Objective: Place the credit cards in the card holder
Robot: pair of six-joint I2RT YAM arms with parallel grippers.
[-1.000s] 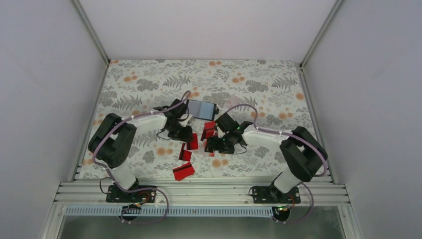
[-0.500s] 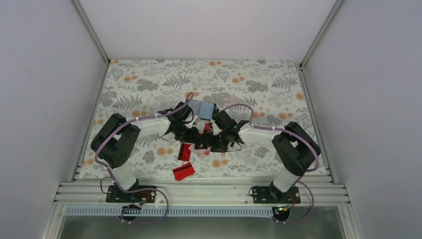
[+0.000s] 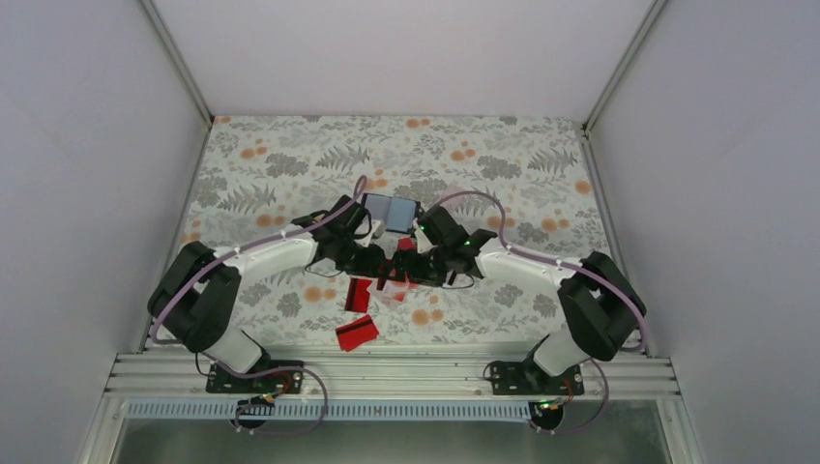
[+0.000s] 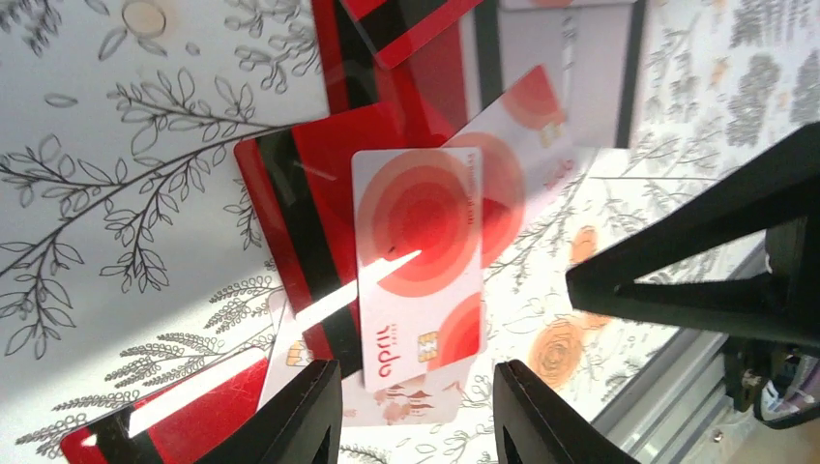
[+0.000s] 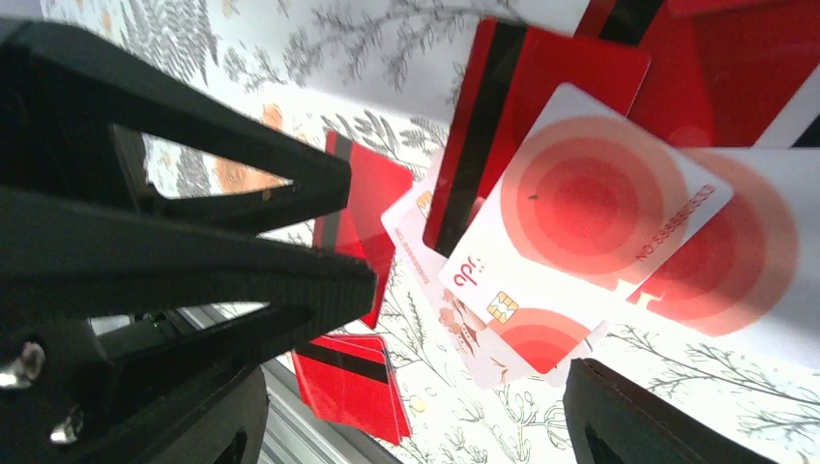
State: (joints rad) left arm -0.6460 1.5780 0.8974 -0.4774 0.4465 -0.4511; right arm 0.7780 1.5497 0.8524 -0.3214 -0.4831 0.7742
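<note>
While both arms lean in over the middle, the lot reads as follows, biggest first

Table [image 3: 503,164], floral cloth: bears everything listed.

Left gripper [image 4: 416,372]: jaws part open, hovering above the cards with none between them; no grip evident.

Right gripper [image 5: 411,387]: jaws wide and empty, nose to nose with the left one over the pile.

Card holder [image 3: 392,212]: black, lying open with grey-blue pockets up, just beyond the two grippers.

Credit cards [image 3: 385,278]: loose overlapping heap under the grippers, with stray red cards [image 3: 357,333] nearer the bases.

White card with red rings [image 4: 416,242]: lies atop a black-striped red card [image 4: 300,222].

Hazards, as judged – glossy cards this overlapped may lift in pairs or skid out of a pinch; grippers this close may knock together
</note>
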